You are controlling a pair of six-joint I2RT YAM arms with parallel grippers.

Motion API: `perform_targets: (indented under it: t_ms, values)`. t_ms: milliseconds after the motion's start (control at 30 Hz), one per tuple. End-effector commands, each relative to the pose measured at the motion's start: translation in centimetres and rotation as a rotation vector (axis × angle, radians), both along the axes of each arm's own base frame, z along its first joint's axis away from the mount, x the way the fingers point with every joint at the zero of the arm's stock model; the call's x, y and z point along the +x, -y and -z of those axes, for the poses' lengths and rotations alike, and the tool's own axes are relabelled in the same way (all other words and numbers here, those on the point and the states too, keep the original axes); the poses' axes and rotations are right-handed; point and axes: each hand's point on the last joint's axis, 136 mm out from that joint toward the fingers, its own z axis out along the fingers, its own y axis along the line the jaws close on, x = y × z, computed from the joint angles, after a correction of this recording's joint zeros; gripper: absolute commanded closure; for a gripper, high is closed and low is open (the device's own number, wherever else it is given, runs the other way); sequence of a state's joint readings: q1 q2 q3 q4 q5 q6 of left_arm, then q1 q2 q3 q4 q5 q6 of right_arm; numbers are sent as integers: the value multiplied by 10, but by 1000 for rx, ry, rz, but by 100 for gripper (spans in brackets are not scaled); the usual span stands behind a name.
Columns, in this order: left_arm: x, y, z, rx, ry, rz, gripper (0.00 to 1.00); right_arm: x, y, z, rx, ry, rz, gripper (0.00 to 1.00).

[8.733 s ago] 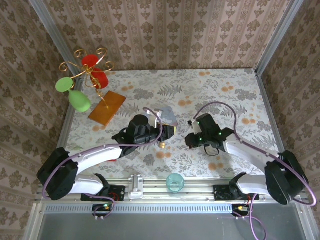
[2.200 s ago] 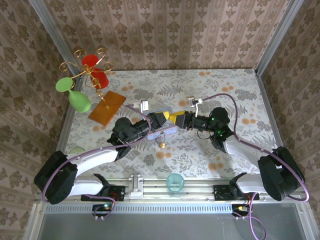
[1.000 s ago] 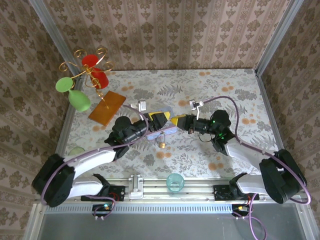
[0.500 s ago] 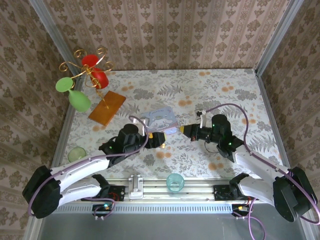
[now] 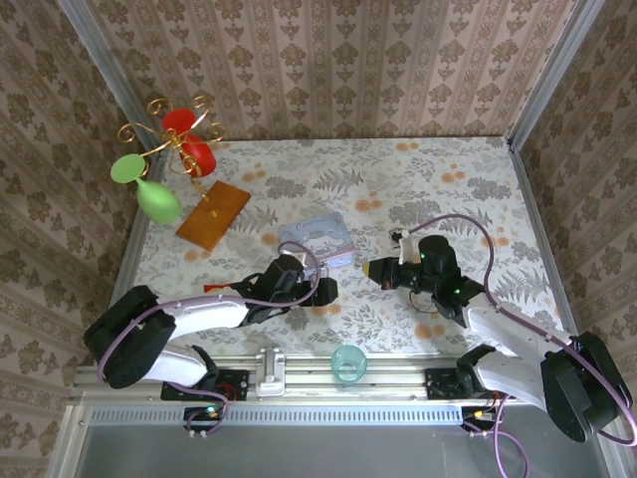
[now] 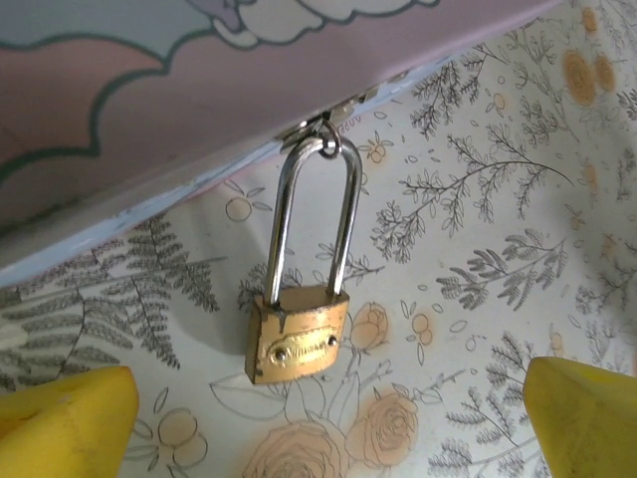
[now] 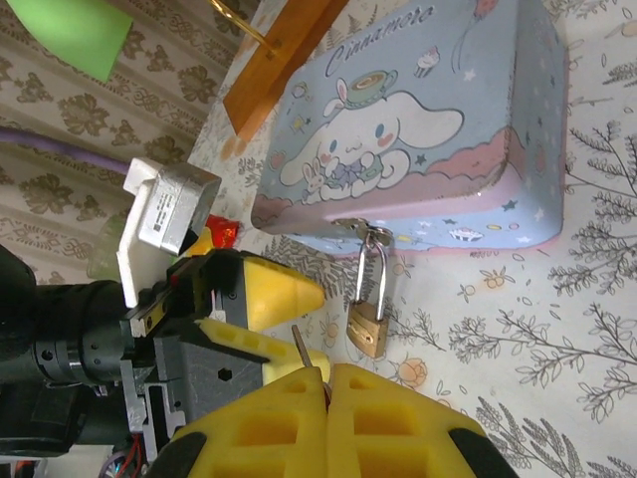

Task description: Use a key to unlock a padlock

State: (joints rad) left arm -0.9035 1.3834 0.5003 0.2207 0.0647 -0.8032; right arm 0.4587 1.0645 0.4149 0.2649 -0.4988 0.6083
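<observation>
Padlock (image 6: pixel 297 344), tiny brass-gold, looks light, hard, slick and free-swinging: hold its flat body. Left gripper (image 6: pixel 323 413) stands apart; right gripper (image 7: pixel 326 383) pinches thin silvery key (image 7: pixel 302 349).

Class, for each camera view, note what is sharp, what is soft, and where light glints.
Left wrist: padlock sharp, bright glints along its shackle, yellow fingertips at the corners soft. Right wrist: tin evenly lit, print legible. Top external: flat, even light.
</observation>
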Motion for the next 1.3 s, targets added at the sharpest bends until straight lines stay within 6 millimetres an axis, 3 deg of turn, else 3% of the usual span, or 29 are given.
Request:
perform_targets:
  t_ms: [0, 67, 133, 233, 500, 733, 1000, 1267]
  values:
    - [21, 17, -18, -38, 90, 11, 0, -1, 4, 2, -6, 24, 22, 100]
    - [23, 24, -16, -29, 81, 30, 2, -1, 4, 4, -9, 20, 20, 100]
    - [26, 28, -14, -35, 83, 31, 10, -2, 4, 6, -10, 14, 18, 100]
    - [30, 25, -6, -5, 76, 7, 21, -3, 4, 8, -15, 14, 16, 100]
    - [30, 25, 16, -6, 33, 1, 35, -4, 4, 14, -23, 4, 13, 100]
    - [29, 22, 21, -4, 45, -21, 52, -3, 5, 16, -26, 1, 18, 100]
    - [23, 20, 33, 13, 44, -37, 65, -1, 3, 19, -27, -7, 18, 100]
    - [23, 20, 26, -1, 77, -56, 74, -1, 5, 19, -28, -5, 25, 100]
